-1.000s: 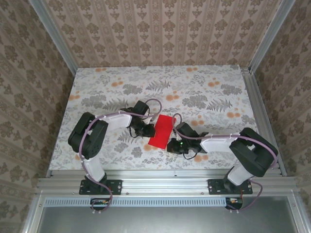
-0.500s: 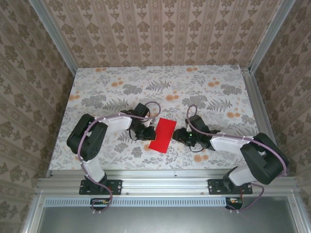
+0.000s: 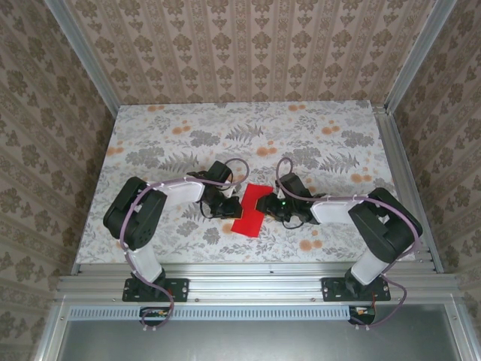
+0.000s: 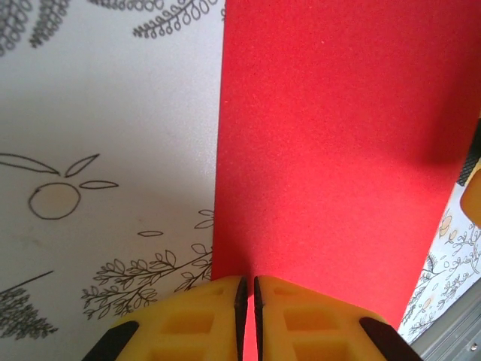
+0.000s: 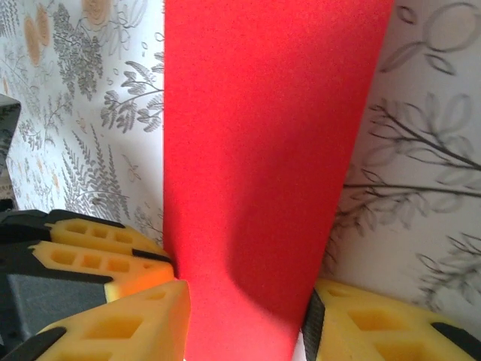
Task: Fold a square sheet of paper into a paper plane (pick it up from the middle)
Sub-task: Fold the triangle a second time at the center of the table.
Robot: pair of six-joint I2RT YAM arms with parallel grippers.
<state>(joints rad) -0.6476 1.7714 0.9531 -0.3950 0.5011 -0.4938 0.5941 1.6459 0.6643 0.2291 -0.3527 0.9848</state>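
The red sheet of paper (image 3: 248,219) lies near the middle of the table as a narrow oblong, longer than it is wide. My left gripper (image 3: 231,204) sits at its left long edge. In the left wrist view, the left gripper (image 4: 247,282) is shut on the paper (image 4: 331,135), with red showing in the thin slit between the yellow pads. My right gripper (image 3: 264,204) is at the paper's right side. In the right wrist view, the right gripper (image 5: 244,297) stands open, with a yellow finger on each side of the paper (image 5: 263,135). The left gripper's fingers (image 5: 98,252) show beside it.
A floral cloth (image 3: 316,143) with small orange flower prints (image 3: 264,151) covers the table. A metal rail (image 3: 255,284) runs along the near edge and wallpapered walls close in the other three sides. The rail (image 4: 451,338) also shows past the paper's near edge.
My right gripper has opened, drawn off to the right, then come back up to the paper's right edge, now straddling it. The paper shifted slightly. The left gripper stayed shut on it.
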